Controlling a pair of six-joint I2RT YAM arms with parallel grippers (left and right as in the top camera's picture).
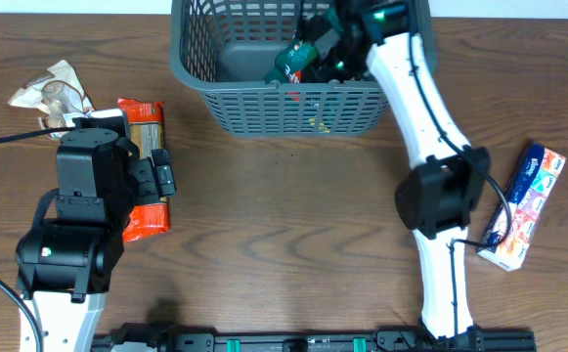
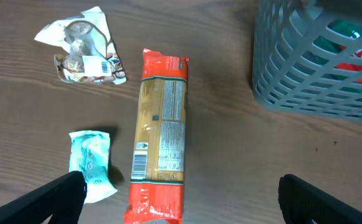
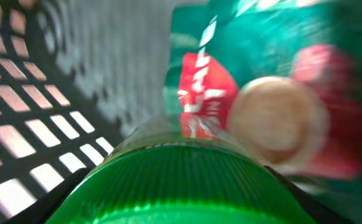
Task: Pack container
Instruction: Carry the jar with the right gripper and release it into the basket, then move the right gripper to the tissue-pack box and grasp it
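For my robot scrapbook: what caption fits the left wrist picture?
Open left pincer above a long orange packet, a small blue packet and a crumpled wrapper, grey basket alongside.

**Left arm** (image 1: 78,171): black box-shaped wrist housing above a rounded black joint (image 1: 64,256) fitted with a small green indicator light. The lower link is white. A thin black cable (image 1: 5,142) enters the housing from the side.

**Left hand** (image 1: 162,176): black body. The fingers (image 2: 53,199) are dark, matte and tapered.

**Right arm** (image 1: 415,88): long white links joined by a bulky black elbow joint (image 1: 445,196). A black cable loop (image 1: 505,207) stands out beside the elbow. A green indicator light (image 1: 389,12) sits at the wrist.
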